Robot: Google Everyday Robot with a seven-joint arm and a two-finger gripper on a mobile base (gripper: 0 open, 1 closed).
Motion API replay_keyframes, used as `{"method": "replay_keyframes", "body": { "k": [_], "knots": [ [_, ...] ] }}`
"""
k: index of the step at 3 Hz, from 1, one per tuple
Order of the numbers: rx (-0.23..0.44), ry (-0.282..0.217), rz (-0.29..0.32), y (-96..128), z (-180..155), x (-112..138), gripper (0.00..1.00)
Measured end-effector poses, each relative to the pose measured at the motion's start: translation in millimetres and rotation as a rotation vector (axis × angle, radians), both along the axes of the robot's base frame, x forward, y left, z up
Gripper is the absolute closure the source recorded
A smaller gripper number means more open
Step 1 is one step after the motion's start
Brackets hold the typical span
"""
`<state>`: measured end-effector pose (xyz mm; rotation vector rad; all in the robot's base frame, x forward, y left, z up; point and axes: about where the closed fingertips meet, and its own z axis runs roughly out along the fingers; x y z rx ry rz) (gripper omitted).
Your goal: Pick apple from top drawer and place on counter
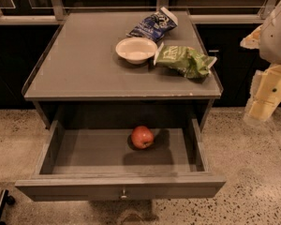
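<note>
The red apple (142,137) with yellowish patches lies inside the open top drawer (119,187), near the back and slightly right of the middle. The drawer is pulled fully out, and its front carries a small round metal knob (124,193). The grey counter (84,69) is the cabinet top above the drawer. My gripper (266,100) hangs at the far right of the view, beyond the counter's right edge, above the floor and well apart from the apple. It holds nothing that I can see.
On the back right of the counter stand a white bowl (136,49), a blue chip bag (153,25) behind it and a green chip bag (186,61) to its right. Speckled floor surrounds the cabinet. A dark wheeled object (1,204) is at the lower left.
</note>
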<state>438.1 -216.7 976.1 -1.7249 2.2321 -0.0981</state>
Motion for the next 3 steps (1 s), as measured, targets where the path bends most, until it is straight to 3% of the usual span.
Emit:
{"method": "replay_keyframes", "body": {
  "k": [1, 2, 3],
  "knots": [
    [0.000, 0.000, 0.000, 0.0, 0.0, 0.0, 0.00],
    [-0.006, -0.035, -0.019, 1.5, -6.9, -1.2, 0.00],
    [0.068, -0.032, -0.020, -0.4, -57.2, -7.1, 0.00]
  ]
}}
